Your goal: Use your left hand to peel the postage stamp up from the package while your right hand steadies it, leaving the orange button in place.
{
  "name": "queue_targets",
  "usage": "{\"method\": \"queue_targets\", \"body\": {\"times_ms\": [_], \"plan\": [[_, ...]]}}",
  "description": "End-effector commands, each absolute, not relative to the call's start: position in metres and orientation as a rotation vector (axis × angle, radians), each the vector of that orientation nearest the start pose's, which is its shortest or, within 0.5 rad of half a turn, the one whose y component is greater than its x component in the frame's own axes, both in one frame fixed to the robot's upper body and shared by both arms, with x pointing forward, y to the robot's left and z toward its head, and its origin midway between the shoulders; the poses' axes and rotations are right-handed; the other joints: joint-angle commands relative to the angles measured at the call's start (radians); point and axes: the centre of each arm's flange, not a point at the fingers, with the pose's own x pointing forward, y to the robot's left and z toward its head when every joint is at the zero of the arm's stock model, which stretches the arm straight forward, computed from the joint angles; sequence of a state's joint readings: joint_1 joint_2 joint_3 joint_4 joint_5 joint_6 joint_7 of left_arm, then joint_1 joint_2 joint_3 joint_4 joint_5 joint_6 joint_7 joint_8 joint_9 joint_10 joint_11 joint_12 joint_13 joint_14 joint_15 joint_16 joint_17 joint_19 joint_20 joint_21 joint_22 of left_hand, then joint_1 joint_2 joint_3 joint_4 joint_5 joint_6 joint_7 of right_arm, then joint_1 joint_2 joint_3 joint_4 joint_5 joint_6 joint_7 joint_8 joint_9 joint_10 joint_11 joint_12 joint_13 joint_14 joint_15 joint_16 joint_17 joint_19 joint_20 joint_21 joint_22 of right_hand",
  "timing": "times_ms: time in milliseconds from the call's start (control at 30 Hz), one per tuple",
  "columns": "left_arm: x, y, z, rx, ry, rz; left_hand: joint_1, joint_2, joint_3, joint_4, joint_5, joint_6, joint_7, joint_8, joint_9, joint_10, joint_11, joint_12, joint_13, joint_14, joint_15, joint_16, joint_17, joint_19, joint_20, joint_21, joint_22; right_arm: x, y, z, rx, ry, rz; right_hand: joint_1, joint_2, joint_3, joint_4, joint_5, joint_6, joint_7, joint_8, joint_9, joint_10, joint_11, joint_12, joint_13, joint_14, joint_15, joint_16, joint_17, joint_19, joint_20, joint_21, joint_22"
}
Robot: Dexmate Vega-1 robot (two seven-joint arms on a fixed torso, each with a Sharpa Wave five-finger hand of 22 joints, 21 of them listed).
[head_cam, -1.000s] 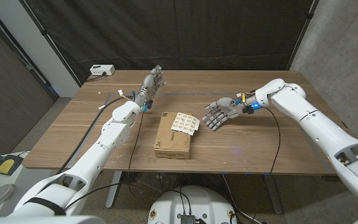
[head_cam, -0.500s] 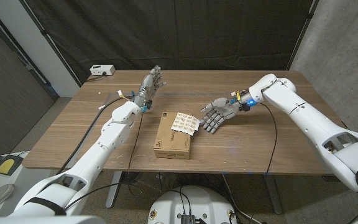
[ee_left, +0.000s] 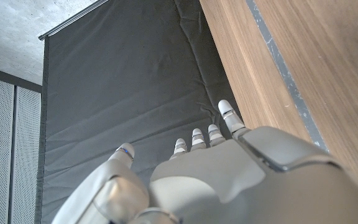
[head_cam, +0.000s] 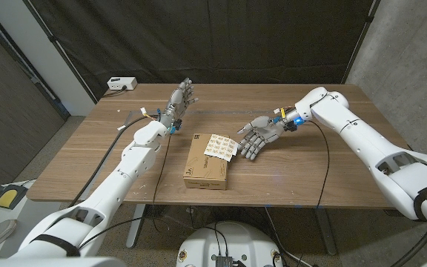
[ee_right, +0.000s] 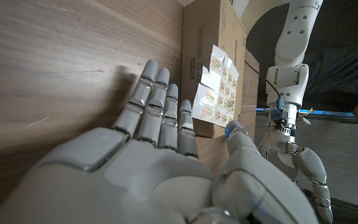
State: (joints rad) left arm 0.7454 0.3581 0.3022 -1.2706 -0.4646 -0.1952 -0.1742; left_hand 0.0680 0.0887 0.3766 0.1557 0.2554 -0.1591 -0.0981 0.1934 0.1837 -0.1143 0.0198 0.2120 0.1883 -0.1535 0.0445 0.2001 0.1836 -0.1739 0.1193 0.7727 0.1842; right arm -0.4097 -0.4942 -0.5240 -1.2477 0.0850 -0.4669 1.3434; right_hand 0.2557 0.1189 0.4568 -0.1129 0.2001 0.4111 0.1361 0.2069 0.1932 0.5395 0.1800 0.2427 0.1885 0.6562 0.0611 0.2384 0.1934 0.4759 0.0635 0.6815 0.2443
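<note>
Cardboard package (head_cam: 206, 161) is sitting mid-table, stamp sheet (head_cam: 219, 146) lying on its far end, overhanging at 3 o'clock. Right hand (head_cam: 256, 137) is hovering beside it, fingers spread, empty. Left hand (head_cam: 180, 101) is standing at 11 o'clock, fingers straight, empty.

- A brown cardboard package (head_cam: 204, 162) lies flat on the wooden table, near its front edge, with dark print on its top.
- A sheet of postage stamps (head_cam: 219, 146), white with small coloured pictures, sits on the package's far right corner, overhanging the edge (ee_right: 219, 87).
</note>
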Motion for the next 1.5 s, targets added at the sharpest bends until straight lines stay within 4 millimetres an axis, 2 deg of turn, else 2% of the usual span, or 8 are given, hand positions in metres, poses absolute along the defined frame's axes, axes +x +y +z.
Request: {"method": "queue_targets", "body": {"times_ms": [33,200,367,533,767,900,1233,1500], "plan": [[0.667,0.234,0.021,0.053,-0.623,-0.340,-0.006,0.022,-0.005,0.001,0.006,0.001,-0.002,-0.001,0.002,-0.004,0.004,0.000,0.004,-0.005,-0.006,0.000,0.005,-0.101,0.006,-0.003,0.002,0.636,-0.196,0.008,-0.562,0.224,1.299,0.010,0.013,0.009,0.001,0.007,0.004,0.007,0.002,0.002,0.012,0.002,0.005,0.003,0.014,-0.004,-0.002,0.001,0.022,-0.013,0.018,0.007],[0.668,0.234,0.022,0.057,-0.622,-0.343,-0.006,0.022,-0.006,0.001,0.006,0.001,-0.003,-0.001,0.002,-0.003,0.005,0.000,0.004,-0.005,-0.005,-0.001,0.005,-0.101,0.006,-0.004,0.003,0.636,-0.194,0.008,-0.565,0.223,1.305,0.029,0.016,0.022,-0.012,0.010,-0.001,0.013,-0.002,0.002,0.019,0.004,0.004,0.003,0.027,-0.009,-0.006,-0.001,0.043,-0.033,0.039,0.016],[0.667,0.235,0.024,0.057,-0.624,-0.343,-0.006,0.022,-0.006,0.001,0.006,0.000,-0.002,-0.001,0.002,-0.003,0.004,0.000,0.004,-0.005,-0.005,-0.001,0.005,-0.101,0.008,-0.006,0.003,0.635,-0.192,0.010,-0.632,0.241,1.270,0.124,0.032,0.065,-0.060,0.023,-0.003,0.018,-0.005,0.001,0.032,-0.006,0.001,0.004,0.071,-0.050,-0.001,0.002,0.074,-0.074,0.091,0.043],[0.668,0.238,0.024,0.058,-0.626,-0.343,-0.007,0.022,-0.006,0.001,0.006,-0.001,-0.003,-0.001,0.002,-0.003,0.006,0.000,0.004,-0.005,-0.005,-0.001,0.005,-0.101,0.008,-0.007,0.003,0.636,-0.189,0.010,-0.729,0.278,1.185,0.183,0.007,0.067,-0.078,0.016,-0.032,0.027,-0.015,0.001,0.016,-0.023,-0.009,0.004,0.069,-0.064,-0.004,0.007,0.074,-0.084,0.116,0.057],[0.669,0.240,0.024,0.061,-0.624,-0.347,-0.007,0.022,-0.007,0.001,0.006,0.000,-0.005,-0.001,0.002,-0.004,0.005,-0.001,0.004,-0.005,-0.007,-0.001,0.005,-0.100,0.007,-0.009,0.003,0.640,-0.182,0.009,-0.795,0.319,1.144,0.186,-0.054,0.014,-0.052,-0.019,-0.068,0.039,-0.022,0.002,-0.034,-0.026,-0.031,0.005,0.045,-0.070,-0.013,0.019,0.063,-0.092,0.148,0.077],[0.670,0.243,0.024,0.061,-0.623,-0.343,-0.007,0.021,-0.008,0.000,0.006,-0.001,-0.005,-0.001,0.002,-0.004,0.005,-0.001,0.004,-0.006,-0.006,-0.001,0.005,-0.100,0.008,-0.010,0.003,0.643,-0.177,0.009,-0.802,0.345,1.149,0.184,-0.053,0.003,-0.042,-0.021,-0.089,0.038,-0.025,0.002,-0.057,-0.021,-0.039,0.005,0.038,-0.072,-0.013,0.027,0.054,-0.094,0.157,0.084],[0.672,0.249,0.021,0.057,-0.614,-0.335,-0.007,0.021,-0.009,0.000,0.007,0.000,-0.002,-0.001,0.002,-0.006,0.004,-0.002,0.004,-0.008,-0.006,-0.002,0.005,-0.099,0.008,-0.012,0.003,0.646,-0.166,0.010,-0.729,0.298,1.234,0.258,-0.039,-0.053,-0.045,-0.021,-0.002,0.037,0.005,0.005,0.126,-0.036,0.014,0.026,0.192,-0.158,0.161,0.128,0.038,-0.105,0.259,0.171],[0.672,0.251,0.021,0.054,-0.616,-0.333,-0.006,0.021,-0.009,0.000,0.007,-0.002,-0.003,-0.002,0.002,-0.007,0.006,-0.002,0.004,-0.008,-0.006,-0.002,0.005,-0.099,0.008,-0.015,0.003,0.645,-0.158,0.008,-0.748,0.293,1.180,0.346,-0.084,-0.109,-0.057,-0.012,0.104,0.016,0.022,0.015,0.225,-0.084,0.053,0.052,0.240,-0.211,0.308,0.233,0.074,-0.136,0.363,0.251]]}}
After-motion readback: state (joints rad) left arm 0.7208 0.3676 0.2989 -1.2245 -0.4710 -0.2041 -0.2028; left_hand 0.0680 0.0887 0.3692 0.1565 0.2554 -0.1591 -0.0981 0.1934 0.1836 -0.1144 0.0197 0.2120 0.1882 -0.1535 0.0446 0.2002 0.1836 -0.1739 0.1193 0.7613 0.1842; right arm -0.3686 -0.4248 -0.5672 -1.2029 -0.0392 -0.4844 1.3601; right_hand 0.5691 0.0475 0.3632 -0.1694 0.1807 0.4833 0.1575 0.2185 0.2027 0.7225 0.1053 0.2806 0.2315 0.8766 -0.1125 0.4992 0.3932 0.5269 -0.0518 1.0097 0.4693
